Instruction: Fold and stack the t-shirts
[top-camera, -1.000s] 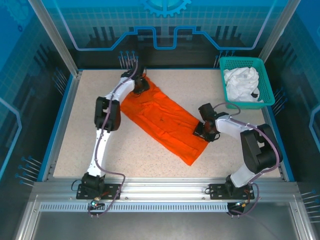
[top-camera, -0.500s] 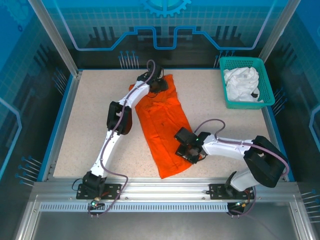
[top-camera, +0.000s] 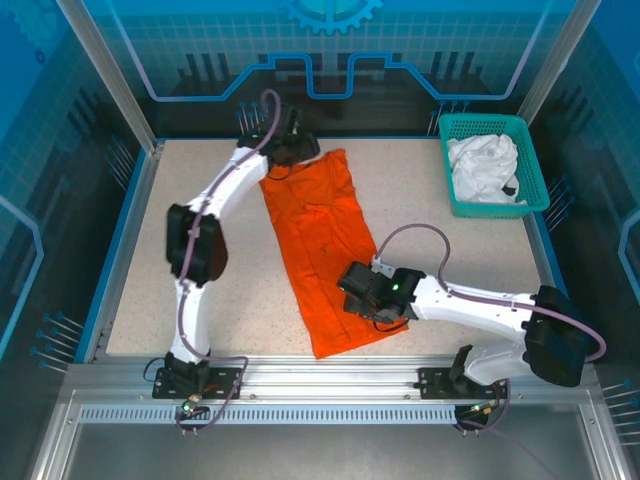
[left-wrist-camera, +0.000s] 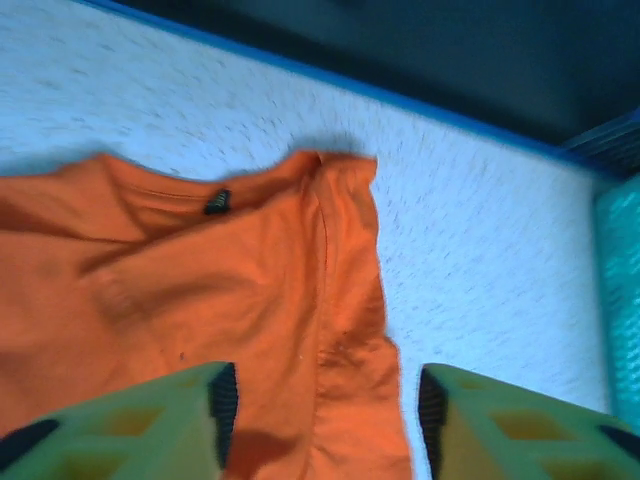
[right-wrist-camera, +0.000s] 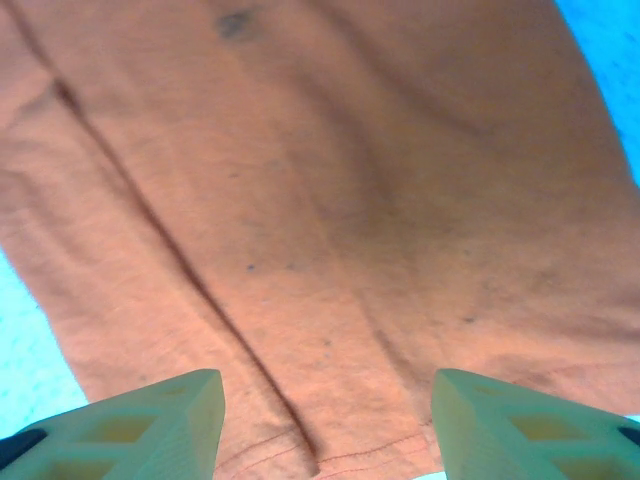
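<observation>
both spread wide over the orange shirt (top-camera: 315, 230): left gripper (left-wrist-camera: 322, 405) at its far end, right gripper (right-wrist-camera: 325, 425) toward its near end.

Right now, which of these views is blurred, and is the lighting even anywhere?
Left wrist view: smeared, the speckles on the table streak and the orange shirt looks soft. Right wrist view: cloth folds fairly crisp, the right pincer soft at the bottom edge. Top view: sharp except for the blurred left arm, and evenly lit.
</observation>
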